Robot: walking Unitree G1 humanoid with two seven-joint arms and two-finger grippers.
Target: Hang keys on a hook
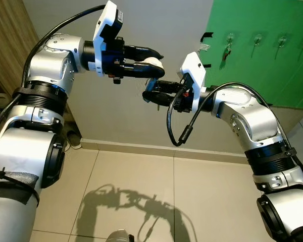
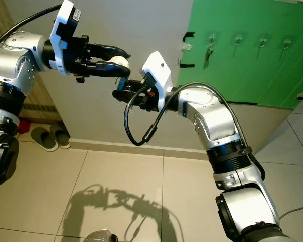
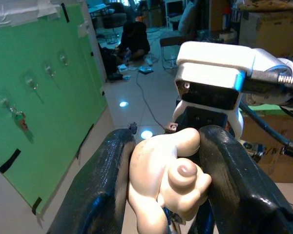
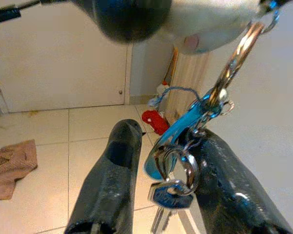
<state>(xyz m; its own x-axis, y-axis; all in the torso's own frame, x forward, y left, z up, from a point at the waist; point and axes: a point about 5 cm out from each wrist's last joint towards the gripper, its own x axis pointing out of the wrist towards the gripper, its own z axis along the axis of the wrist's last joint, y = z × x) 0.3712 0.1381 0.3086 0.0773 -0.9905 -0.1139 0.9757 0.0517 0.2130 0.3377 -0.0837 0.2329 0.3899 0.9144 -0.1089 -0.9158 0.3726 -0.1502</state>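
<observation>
two robot arms meet mid-air — the left gripper (image 1: 150,64) clamps the keys' cream charm (image 3: 166,183), the right gripper (image 4: 161,195) part-open around the keys (image 4: 173,187) — mid-handover, next carrying them to the green board's hooks (image 1: 256,39).

Bright, even indoor light, sharp head views

Both arms cast one crisp shadow (image 1: 126,204) on the tiled floor (image 1: 207,196), so light falls from above. Glare spots gleam on the far floor in the left wrist view; the cream charm (image 3: 168,183) and keys (image 4: 173,192) close to the lenses look soft.
</observation>
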